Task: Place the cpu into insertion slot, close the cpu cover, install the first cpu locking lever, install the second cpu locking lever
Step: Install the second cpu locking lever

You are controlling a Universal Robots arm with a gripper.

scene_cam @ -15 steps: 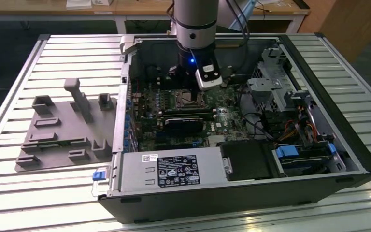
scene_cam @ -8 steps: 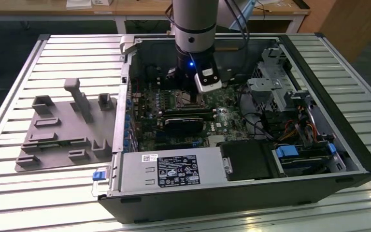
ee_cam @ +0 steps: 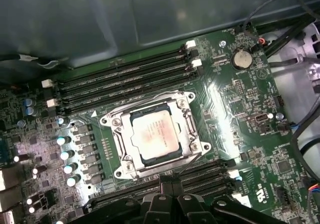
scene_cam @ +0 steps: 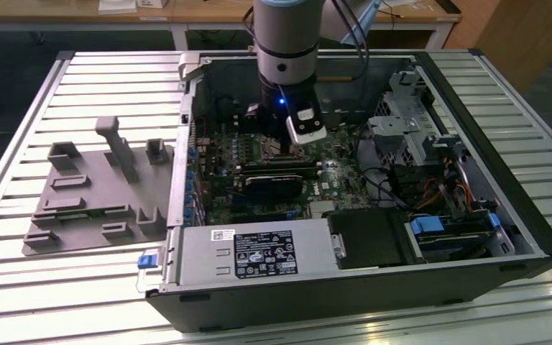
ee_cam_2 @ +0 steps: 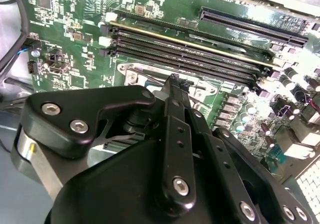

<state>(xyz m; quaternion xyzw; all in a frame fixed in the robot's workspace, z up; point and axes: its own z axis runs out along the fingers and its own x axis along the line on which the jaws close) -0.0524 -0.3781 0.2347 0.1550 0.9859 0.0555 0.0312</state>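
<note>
One arm reaches down into the open computer case (scene_cam: 506, 180) on the slatted table (scene_cam: 26, 93), its gripper (scene_cam: 278, 147) low over the green motherboard (ee_cam: 240, 109). In the first wrist view the cpu (ee_cam: 152, 133) lies flat in the insertion slot (ee_cam: 116, 134), pale metal top facing up. The cpu cover (ee_cam: 187, 126) lies down around the chip, its window framing the metal top. Rows of long black memory slots (ee_cam: 125, 82) run along the far side of the slot, and more lie on the near side toward the gripper. The fingertips (ee_cam: 172, 184) sit together at a point just beside the slot's near edge, with nothing seen between them. In the second wrist view the gripper (ee_cam_2: 175, 79) stands over the slot's metal rim (ee_cam_2: 132, 74). A grey fixture plate (scene_cam: 98, 187) lies on the table beside the case.
</note>
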